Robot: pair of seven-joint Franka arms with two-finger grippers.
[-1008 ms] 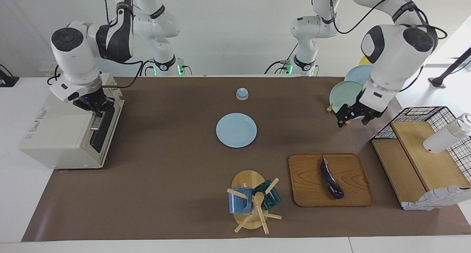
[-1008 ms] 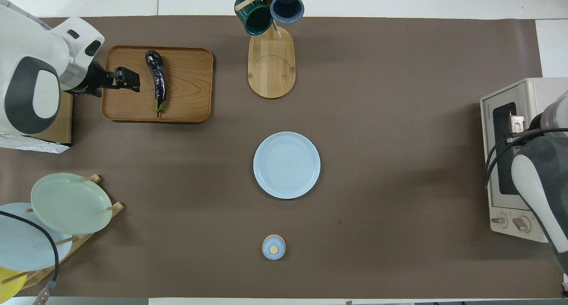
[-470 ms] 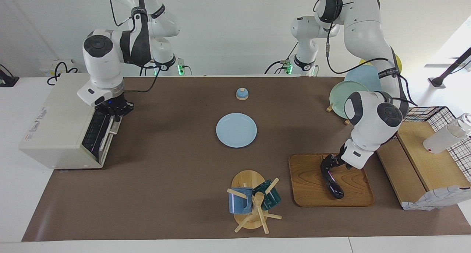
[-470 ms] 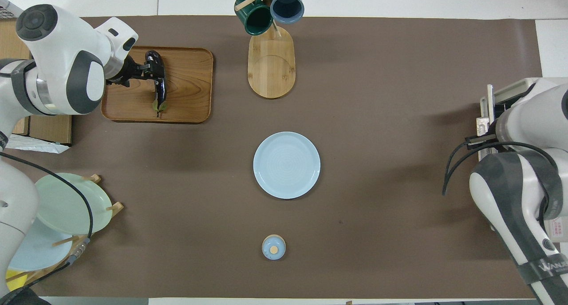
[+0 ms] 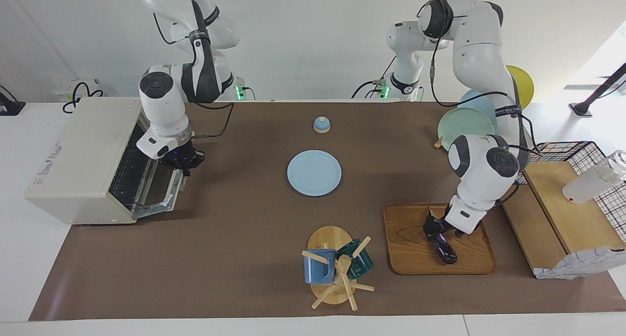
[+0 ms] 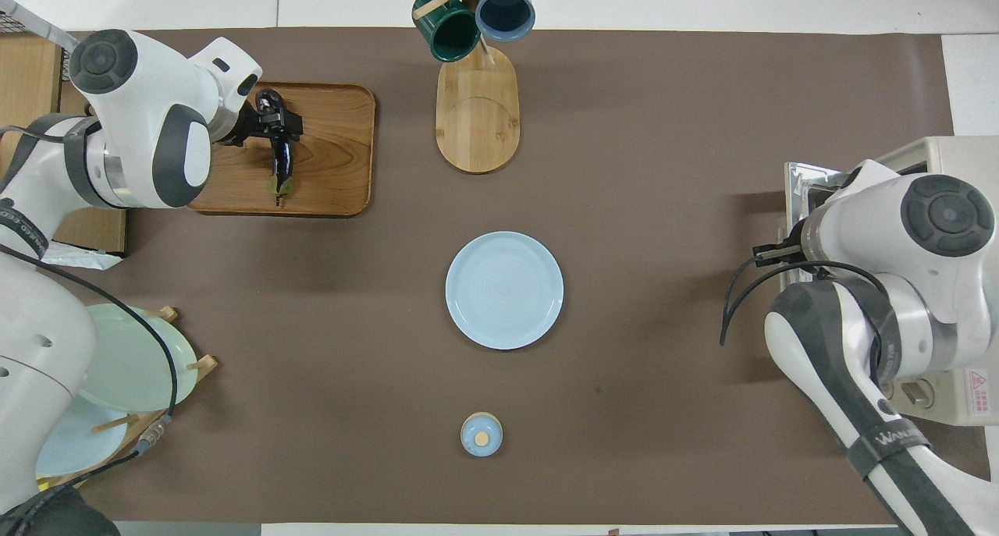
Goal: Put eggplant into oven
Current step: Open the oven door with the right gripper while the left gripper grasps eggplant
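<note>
Facing view: left gripper down on eggplant on wooden tray, still open round it. Right gripper at oven door, grip unclear. Lift straight, keep level.

The counter is covered by a brown mat. Items resting directly on it:

- Oven, at the right arm's end, door lowered partway.
- Blue plate, at the centre.
- Small blue lidded pot, nearer the robots than the plate.
- Mug stand, farther from the robots than the plate, with a blue and a green mug.
- Wooden tray, beside the stand, toward the left arm's end.
- Plate rack, at the left arm's end, near the robots, with upright plates.
- Wooden stand, at that same end, beside the tray.
</note>
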